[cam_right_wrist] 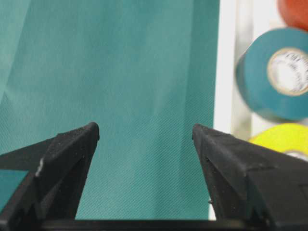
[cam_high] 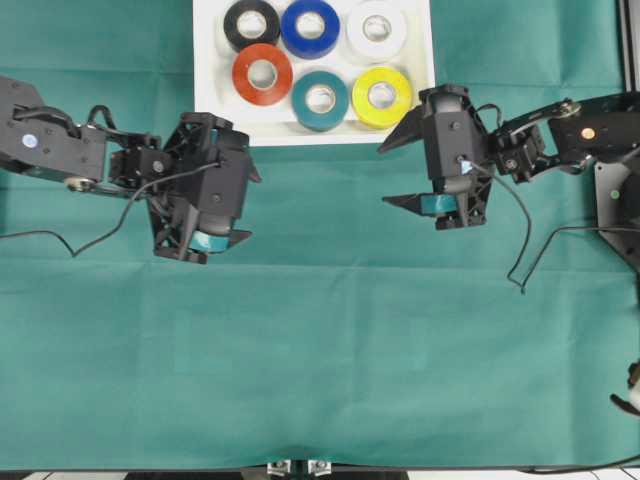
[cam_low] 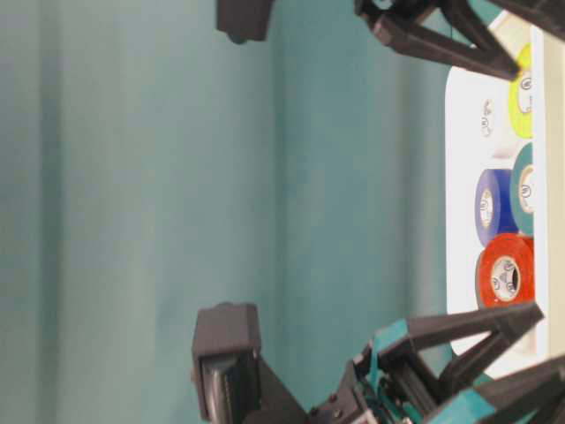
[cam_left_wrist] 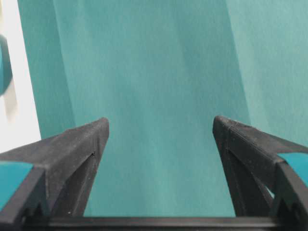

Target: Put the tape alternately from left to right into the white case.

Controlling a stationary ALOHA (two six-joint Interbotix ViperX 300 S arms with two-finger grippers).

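The lower frame of the desk [cam_high: 320,370] lies bare. Six rolls [cam_high: 320,98] pack the case [cam_high: 420,60] at top centre. Both pincers flank its near edge.

We read this as a lab test bench. A green cloth [cam_high: 330,340] covers the whole table, wrinkled in places. Two black robot arms, one on the left [cam_high: 60,140] and one on the right [cam_high: 570,130], reach in from opposite sides, with loose black cables [cam_high: 525,240] trailing over the cloth. A metal frame rail [cam_high: 628,45] runs along the right edge. We see no household furnishings.
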